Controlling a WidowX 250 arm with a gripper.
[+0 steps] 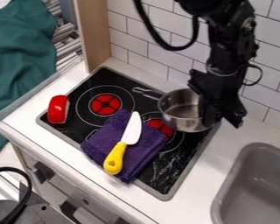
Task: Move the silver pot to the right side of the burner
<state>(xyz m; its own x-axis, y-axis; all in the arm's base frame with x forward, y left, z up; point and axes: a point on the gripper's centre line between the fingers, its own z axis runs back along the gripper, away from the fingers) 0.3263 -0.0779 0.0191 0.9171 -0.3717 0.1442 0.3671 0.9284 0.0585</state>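
- One silver pot (pixel 180 122) at the back right of the black stovetop (pixel 180 170), partly over the right red burner (pixel 160 127), its handle pointing toward the view's upper left.
- The black gripper (pixel 223 119) hangs at the pot's right side, overlapping its rim; I cannot tell whether it is open or closed on it.
- Pale streaks mark the stovetop's glass near its front right.
- A purple cloth (pixel 101 142) lies over the front, a yellow-handled knife (pixel 131 129) on top.
- A red object (pixel 58 109) sits at the left edge; the left red burner (pixel 105 104) is beside it.
- White counter (pixel 224 162) around, grey sink (pixel 239 175) at right.
- Behind: white tiles (pixel 145 43), wooden panel (pixel 94 30); green fabric (pixel 19 57) at far left.
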